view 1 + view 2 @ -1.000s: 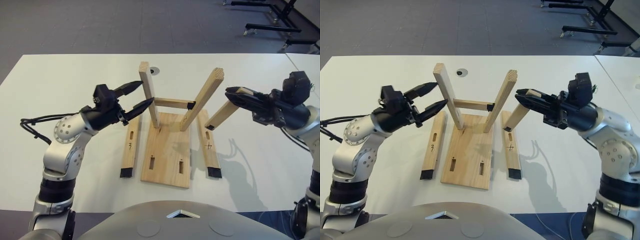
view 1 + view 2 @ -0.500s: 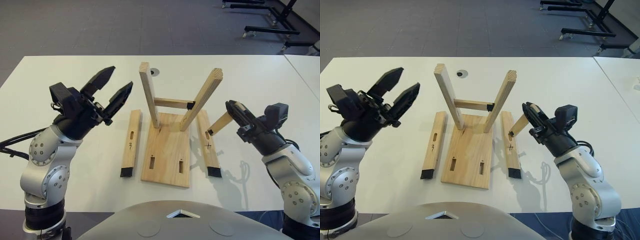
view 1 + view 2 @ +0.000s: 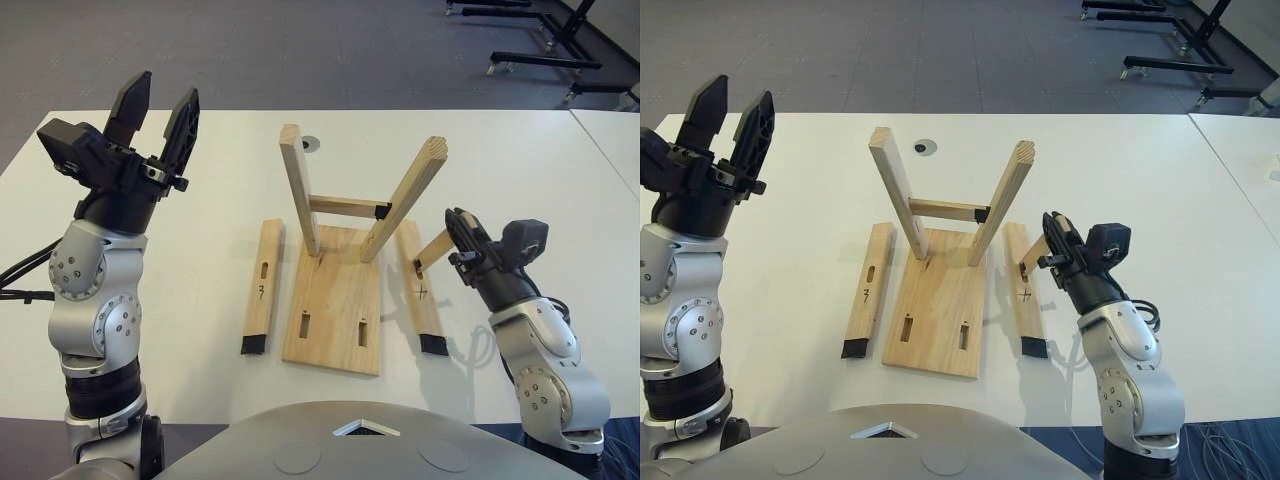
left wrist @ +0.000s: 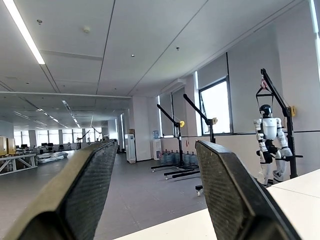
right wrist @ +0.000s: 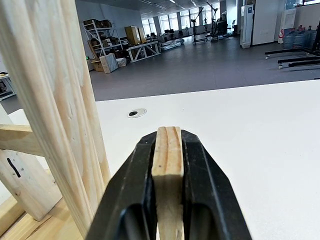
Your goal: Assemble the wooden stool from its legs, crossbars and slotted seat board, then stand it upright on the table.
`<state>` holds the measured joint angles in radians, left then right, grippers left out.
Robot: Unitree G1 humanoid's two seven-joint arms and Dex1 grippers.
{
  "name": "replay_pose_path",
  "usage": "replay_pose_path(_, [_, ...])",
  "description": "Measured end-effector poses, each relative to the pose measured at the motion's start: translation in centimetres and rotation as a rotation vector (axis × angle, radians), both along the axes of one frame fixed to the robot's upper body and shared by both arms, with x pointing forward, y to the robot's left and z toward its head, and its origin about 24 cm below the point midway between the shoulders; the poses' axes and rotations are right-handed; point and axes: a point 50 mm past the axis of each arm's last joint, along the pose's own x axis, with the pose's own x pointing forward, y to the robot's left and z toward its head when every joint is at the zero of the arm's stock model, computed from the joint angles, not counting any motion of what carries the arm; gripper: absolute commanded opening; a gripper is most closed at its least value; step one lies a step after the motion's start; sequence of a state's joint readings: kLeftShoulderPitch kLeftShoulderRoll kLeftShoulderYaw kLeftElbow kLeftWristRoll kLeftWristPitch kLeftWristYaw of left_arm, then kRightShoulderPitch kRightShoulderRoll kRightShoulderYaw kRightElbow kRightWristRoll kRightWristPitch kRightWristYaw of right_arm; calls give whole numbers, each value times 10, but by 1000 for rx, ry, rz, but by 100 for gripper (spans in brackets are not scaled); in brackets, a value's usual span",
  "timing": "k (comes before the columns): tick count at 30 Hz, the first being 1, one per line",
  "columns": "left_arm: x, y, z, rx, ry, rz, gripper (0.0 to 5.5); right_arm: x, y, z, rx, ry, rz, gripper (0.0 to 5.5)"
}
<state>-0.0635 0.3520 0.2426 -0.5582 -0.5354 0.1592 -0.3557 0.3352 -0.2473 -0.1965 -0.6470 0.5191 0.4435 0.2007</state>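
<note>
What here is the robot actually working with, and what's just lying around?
Part of the job: seat board, two standing legs, crossbar joining them, two flat legs, spare crossbar in the right gripper.
Just lying about: cable hole in the table, black stands beyond it.

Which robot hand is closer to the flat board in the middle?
The right. The right gripper holds a short wooden bar just off the board's right side; the left gripper is raised, open, far off to its left.
</note>
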Motion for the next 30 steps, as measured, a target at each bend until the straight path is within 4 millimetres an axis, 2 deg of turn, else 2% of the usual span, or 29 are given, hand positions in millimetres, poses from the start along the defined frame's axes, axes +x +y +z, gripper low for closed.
replay_pose_path(9, [2,3,0,2,-5,18,285,-3,-3,-1,10,-5,-5,38])
replay_pose_path(23, [2,5,1,18,-39,38,285,-7,-19,1,113,11,-5,38])
replay_pose_path(30, [3,7,-1,4,-47,48,285,3,-14,18,75,-72,79,38])
